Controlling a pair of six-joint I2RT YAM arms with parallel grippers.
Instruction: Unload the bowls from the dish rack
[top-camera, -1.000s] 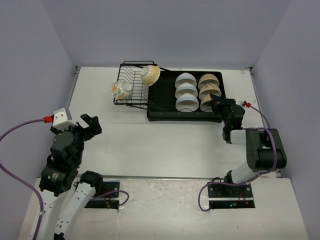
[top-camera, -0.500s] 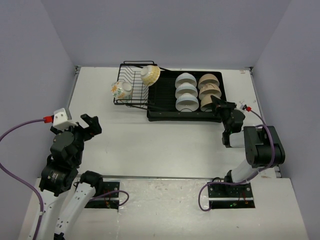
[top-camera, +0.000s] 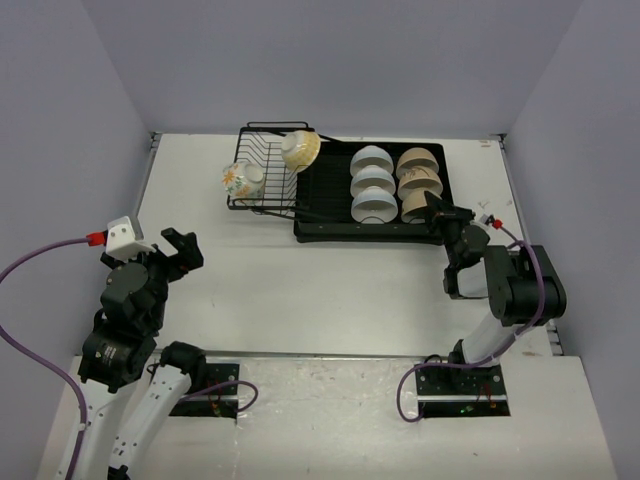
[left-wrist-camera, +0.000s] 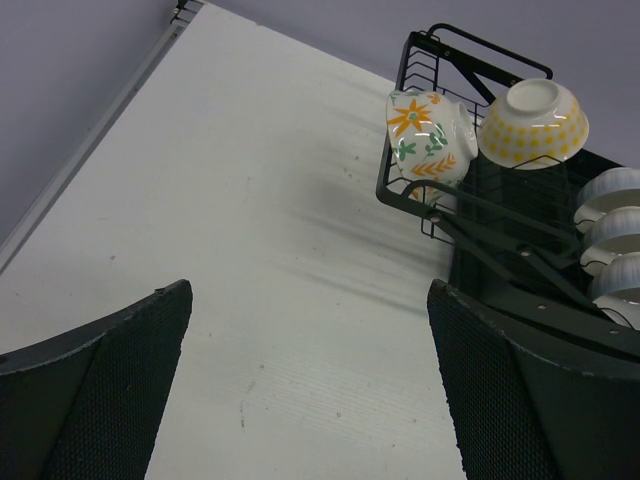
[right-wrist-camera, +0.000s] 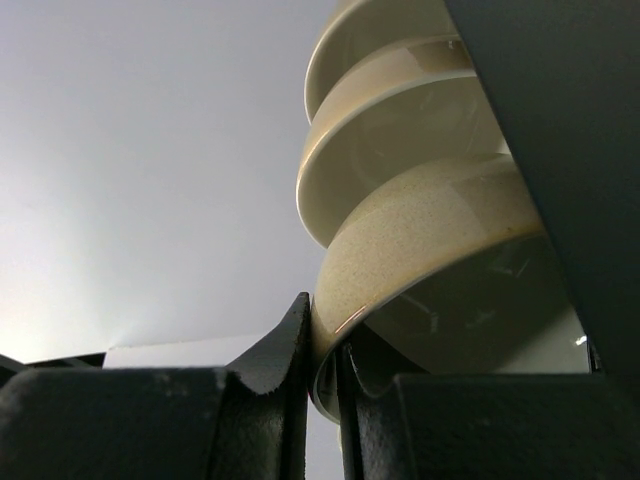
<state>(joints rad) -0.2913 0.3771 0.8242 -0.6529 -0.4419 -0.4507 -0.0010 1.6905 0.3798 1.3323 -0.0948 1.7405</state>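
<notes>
The black dish rack and its drain tray sit at the table's far side. Three white bowls and three cream bowls stand in rows in the tray. A yellow patterned bowl and a flowered bowl lean on the wire basket; both also show in the left wrist view. My right gripper is shut on the rim of the nearest cream bowl, with one finger outside the rim. My left gripper is open and empty over bare table.
The enclosure's grey walls stand on three sides. The table's white surface lies between the rack and the arm bases. Cables trail from both wrists.
My right gripper has turned a little and closed further at the nearest cream bowl and its arm has drawn in. The left arm has not moved.
</notes>
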